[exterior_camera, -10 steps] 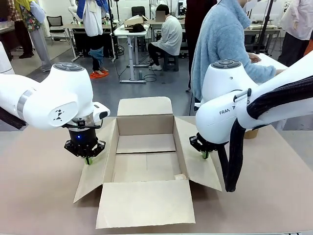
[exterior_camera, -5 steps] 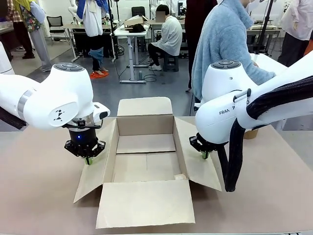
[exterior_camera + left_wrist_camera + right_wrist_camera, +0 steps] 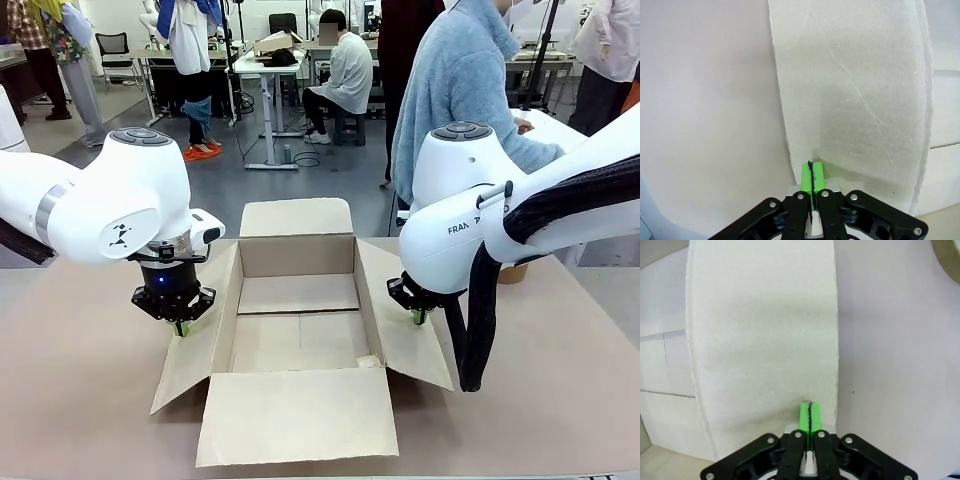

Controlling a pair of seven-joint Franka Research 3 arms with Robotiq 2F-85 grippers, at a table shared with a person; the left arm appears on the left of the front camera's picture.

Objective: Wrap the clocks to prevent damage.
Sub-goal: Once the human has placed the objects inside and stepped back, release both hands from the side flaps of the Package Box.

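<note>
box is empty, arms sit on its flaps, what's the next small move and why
Probably hold position: left gripper and right gripper, fingers shut, rest on the side flaps of the open brown cardboard box; its floor is bare, and the person in blue fleece is turned away.

Open brown cardboard box (image 3: 297, 256): access from above free between arms. Black green-padded left gripper (image 3: 180, 327) and right gripper (image 3: 419, 318) rest on side flaps, blocking both sides. Front flap (image 3: 298, 414) covers near table.

Grey floor (image 3: 300, 185), white desks (image 3: 262, 66) and a black chair (image 3: 113, 46) beyond.
</note>
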